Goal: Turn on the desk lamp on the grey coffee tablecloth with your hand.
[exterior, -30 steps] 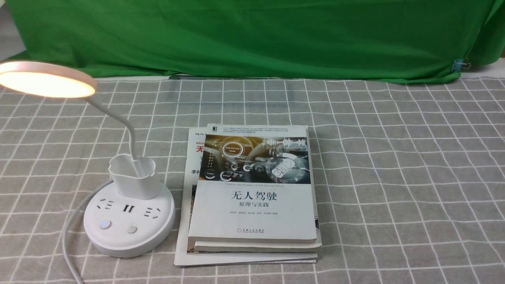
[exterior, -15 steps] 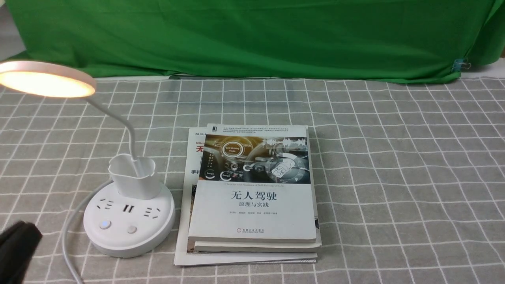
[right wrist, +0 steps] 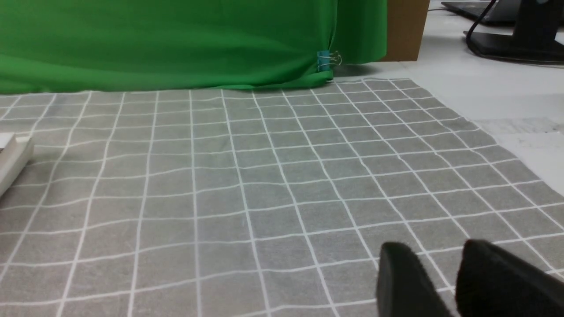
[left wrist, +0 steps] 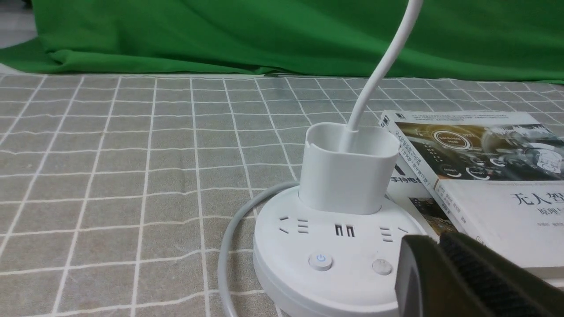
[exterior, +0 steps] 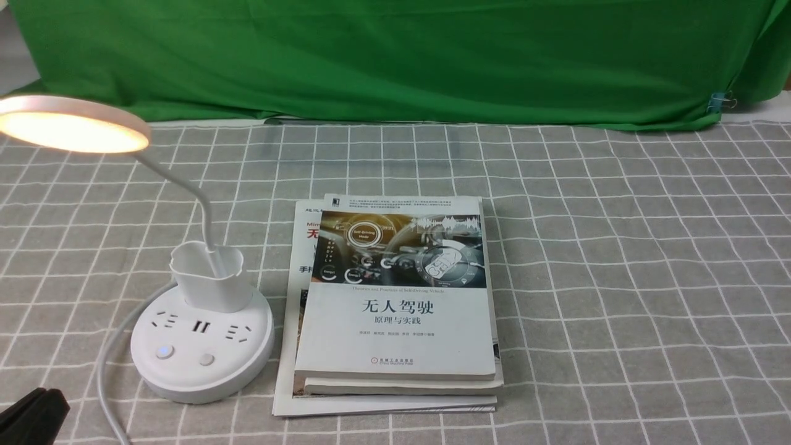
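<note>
The white desk lamp stands at the left on the grey coffee tablecloth. Its disc head glows warm yellow. Its round base carries sockets, a blue-lit button and a plain button. My left gripper shows only as a black tip in the bottom left corner, apart from the base. In the left wrist view its jaws are closed together and empty, just in front of the base, near the plain button. My right gripper is open and empty over bare cloth.
A stack of books lies right beside the lamp base. The lamp's grey cable curves off the base to the front left. The green backdrop hangs behind, with a blue clip at its right end.
My left gripper came into view at the bottom left half a second ago and has since dropped lower toward the corner. The lamp stays lit throughout.
</note>
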